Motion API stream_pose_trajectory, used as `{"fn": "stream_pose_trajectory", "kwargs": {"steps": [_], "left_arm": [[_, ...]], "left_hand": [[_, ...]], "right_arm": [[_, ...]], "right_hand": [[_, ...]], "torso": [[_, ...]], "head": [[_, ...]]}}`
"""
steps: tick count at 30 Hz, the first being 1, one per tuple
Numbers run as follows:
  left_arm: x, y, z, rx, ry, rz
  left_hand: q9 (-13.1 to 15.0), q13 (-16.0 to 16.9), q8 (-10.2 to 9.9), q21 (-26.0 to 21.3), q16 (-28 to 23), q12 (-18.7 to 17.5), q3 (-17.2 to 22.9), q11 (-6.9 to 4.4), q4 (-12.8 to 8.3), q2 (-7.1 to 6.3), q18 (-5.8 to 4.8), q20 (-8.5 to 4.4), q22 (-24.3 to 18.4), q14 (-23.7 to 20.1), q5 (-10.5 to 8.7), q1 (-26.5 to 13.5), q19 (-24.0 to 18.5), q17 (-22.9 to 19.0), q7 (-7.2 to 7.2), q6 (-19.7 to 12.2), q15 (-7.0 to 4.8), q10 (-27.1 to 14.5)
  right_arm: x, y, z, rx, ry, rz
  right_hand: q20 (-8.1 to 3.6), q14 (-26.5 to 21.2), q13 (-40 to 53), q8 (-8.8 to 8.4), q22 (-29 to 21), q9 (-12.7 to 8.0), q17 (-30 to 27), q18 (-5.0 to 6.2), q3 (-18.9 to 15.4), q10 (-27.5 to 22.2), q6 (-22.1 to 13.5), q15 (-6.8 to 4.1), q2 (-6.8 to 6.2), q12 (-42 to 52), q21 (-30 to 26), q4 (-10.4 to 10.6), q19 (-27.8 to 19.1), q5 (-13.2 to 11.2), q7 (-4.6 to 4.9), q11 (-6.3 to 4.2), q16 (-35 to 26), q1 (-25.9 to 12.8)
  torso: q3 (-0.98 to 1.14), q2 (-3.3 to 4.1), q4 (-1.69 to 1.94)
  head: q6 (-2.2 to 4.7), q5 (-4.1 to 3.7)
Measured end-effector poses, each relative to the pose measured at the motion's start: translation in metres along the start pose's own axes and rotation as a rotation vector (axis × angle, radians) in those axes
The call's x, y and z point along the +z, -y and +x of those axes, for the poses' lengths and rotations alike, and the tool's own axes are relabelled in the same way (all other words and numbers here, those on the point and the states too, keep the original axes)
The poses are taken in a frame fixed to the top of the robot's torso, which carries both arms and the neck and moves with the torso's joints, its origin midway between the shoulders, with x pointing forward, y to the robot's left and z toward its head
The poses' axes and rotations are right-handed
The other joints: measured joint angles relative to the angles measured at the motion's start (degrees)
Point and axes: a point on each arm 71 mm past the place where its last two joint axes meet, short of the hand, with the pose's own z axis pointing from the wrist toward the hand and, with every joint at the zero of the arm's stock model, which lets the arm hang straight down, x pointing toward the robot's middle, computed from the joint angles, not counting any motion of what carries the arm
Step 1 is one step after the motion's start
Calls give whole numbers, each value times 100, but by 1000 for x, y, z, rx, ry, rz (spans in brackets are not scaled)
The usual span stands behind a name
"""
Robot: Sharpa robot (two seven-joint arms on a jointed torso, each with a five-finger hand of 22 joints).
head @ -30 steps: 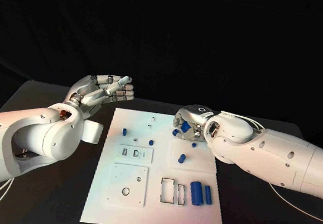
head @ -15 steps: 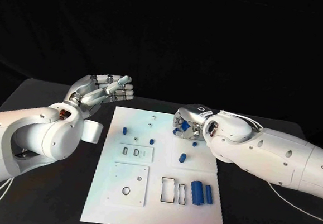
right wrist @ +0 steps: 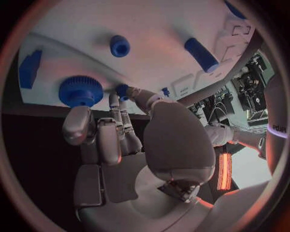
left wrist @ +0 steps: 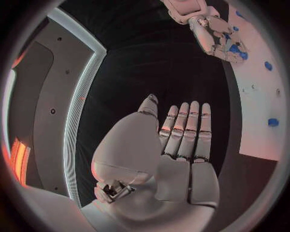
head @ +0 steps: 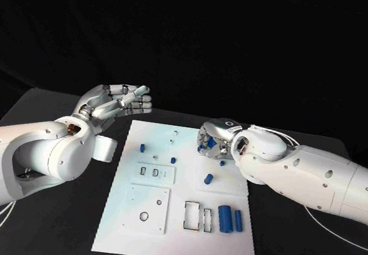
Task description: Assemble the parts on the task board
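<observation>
Right hand [head: 215,141] sits at the task board's [head: 177,242] far edge, fingers curled beside a blue gear [right wrist: 80,90], grip unclear to me; left hand [head: 113,105] is spread and empty, raised off-board, so right is nearer the parts.

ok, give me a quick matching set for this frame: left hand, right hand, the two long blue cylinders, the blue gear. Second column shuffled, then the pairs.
1. left hand
2. right hand
3. two long blue cylinders
4. blue gear

A. lying side by side near the task board's front right
B. raised off the table, fingers apart, holding nothing
C. next to the right hand's fingertips on the board
D. fingers down on the board among small blue parts

Pairs: 1-B, 2-D, 3-A, 4-C
</observation>
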Motion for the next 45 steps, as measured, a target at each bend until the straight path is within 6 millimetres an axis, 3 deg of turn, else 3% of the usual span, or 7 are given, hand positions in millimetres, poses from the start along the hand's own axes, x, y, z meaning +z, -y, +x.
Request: {"fn": "stream_pose_trajectory", "kwargs": {"steps": [17,21,26,34,45], "left_arm": [[0,0,0,0,1,-5],[0,-1,-1,1,2,-6],[1,-1,-1,2,4,-6],[1,-1,-2,3,5,-6],[1,-1,-2,3,5,-6]], "left_hand": [[-1,0,0,0,0,-28,-16,0,16,0,0,0,0,0,0,0,0,-1,0,0,0,0],[-1,0,0,0,0,-28,-16,0,16,0,0,0,0,0,0,0,0,0,0,0,0,0],[-1,0,0,0,0,-29,-16,0,16,0,0,0,0,0,0,0,0,4,0,0,0,0],[-1,0,0,-1,0,-50,-16,0,16,0,0,0,0,0,0,0,0,4,0,0,0,0],[-1,0,0,-1,0,-50,-15,0,15,0,0,0,-6,0,0,0,0,3,0,0,0,0]], "right_arm": [[1,1,0,2,-1,10],[-1,0,0,4,5,10],[-5,-2,0,12,30,11],[-4,-9,-11,29,126,10],[14,-21,-19,37,214,16]], "right_hand": [[0,8,0,2,2,41,-1,1,63,42,0,-8,5,-1,15,-14,0,-56,0,-1,22,5],[-18,-14,25,67,43,92,18,3,142,127,54,-30,5,-3,15,-31,-18,-58,-55,-26,55,5],[-28,-15,42,90,80,128,35,3,173,138,78,-30,5,-3,43,-62,-16,-65,-38,-36,55,5],[-43,6,52,91,101,162,55,14,212,175,100,-50,-21,-5,64,-71,-1,-67,-59,-40,82,30],[-42,6,52,111,100,168,54,16,212,195,99,-50,-21,-6,64,-70,-1,-69,-59,-50,82,30]], "torso": [[0,23,4],[0,25,-3],[1,23,-2],[-2,19,5],[-7,36,15]], "head": [[-49,-5],[-71,-7],[-95,-9],[-74,-11],[-27,-7]]}}
